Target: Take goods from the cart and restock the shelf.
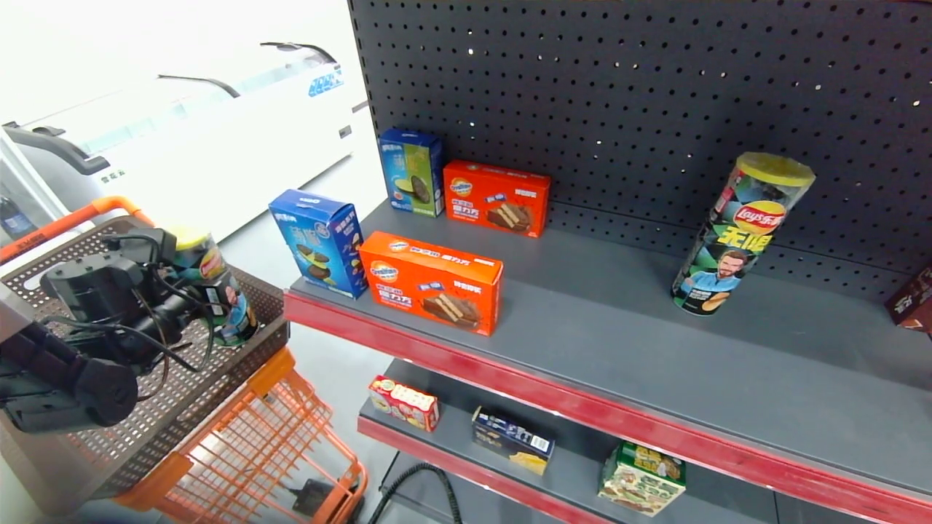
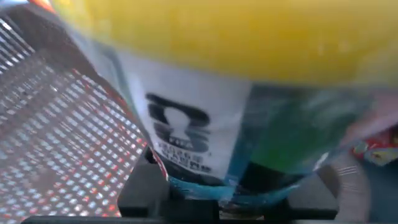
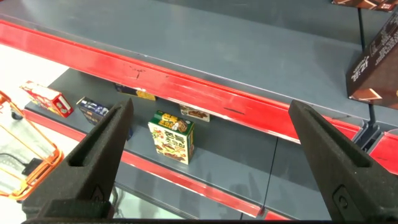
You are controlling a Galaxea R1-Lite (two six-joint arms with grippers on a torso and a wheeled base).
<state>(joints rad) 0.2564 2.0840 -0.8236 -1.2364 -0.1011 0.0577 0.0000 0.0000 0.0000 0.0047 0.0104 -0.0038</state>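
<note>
The robot's left gripper [image 1: 210,295] is clamped around a tall cylindrical crisp can with a yellow plastic lid [image 1: 206,268], held tilted over the perforated brown metal tray [image 1: 182,386] of an orange wire shopping cart [image 1: 247,444]. Whether the can's base touches the tray cannot be told. From the left wrist, the can [image 2: 205,124] looms close with its yellow lid uppermost and the tray's mesh beside it.

The right gripper [image 3: 210,106] hangs with its two black fingers [image 3: 99,162] spread wide apart and nothing between them, in front of the red-edged grey metal shelf [image 1: 582,407].

On the upper board, a blue cardboard biscuit box [image 1: 320,240] and an orange cardboard cake box [image 1: 429,280] stand at the front edge nearest the cart. A second blue box [image 1: 411,171] and a second orange box [image 1: 496,196] stand behind them. A matching yellow-lidded crisp can [image 1: 743,233] stands upright, well apart to the right, and a brown carton [image 1: 910,298] sits at the far right edge.

The lower board carries a small red-and-white box [image 1: 404,402], a dark blue box [image 1: 512,439] and a green box [image 1: 641,477].

A black pegboard [image 1: 655,87] backs the shelf. A white chest freezer [image 1: 218,109] stands beyond the cart.
</note>
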